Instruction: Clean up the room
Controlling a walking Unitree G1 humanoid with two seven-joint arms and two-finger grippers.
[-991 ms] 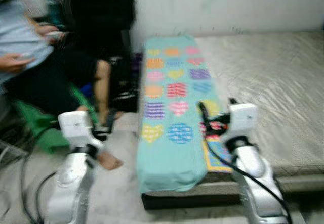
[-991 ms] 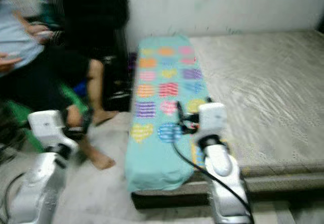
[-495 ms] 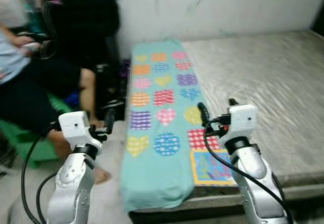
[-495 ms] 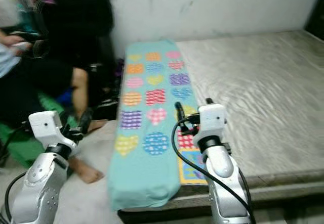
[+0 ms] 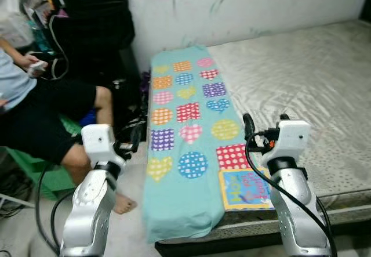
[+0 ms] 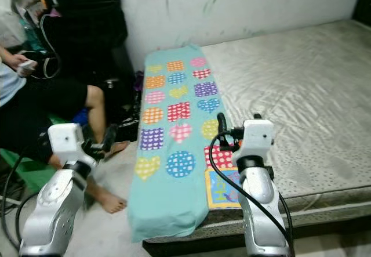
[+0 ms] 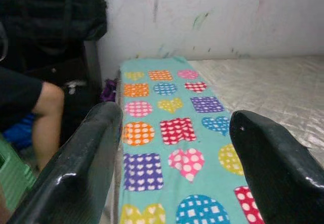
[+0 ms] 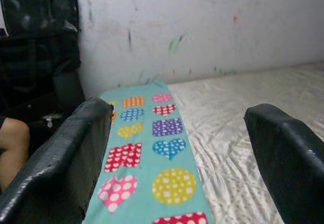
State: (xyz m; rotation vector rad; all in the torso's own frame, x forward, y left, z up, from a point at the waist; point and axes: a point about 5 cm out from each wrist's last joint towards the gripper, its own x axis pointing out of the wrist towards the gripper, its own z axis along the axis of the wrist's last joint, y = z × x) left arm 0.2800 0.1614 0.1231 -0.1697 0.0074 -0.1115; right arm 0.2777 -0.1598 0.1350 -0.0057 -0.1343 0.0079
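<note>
One mattress (image 5: 313,89), bare. One teal blanket (image 5: 185,135) folded long along its left edge, overhanging the foot; one picture book (image 5: 246,188) on its near corner. One seated person (image 5: 46,112). Two pincers, left pincer (image 7: 172,163) and right pincer (image 8: 177,168), wide open, empty. Best squared to the bed before reaching, clear of that leg.

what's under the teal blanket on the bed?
The teal blanket lies along the mattress edge. A picture book lies on its near right corner. The blanket hangs over the bed's side, hiding the mattress edge and anything else beneath.
</note>
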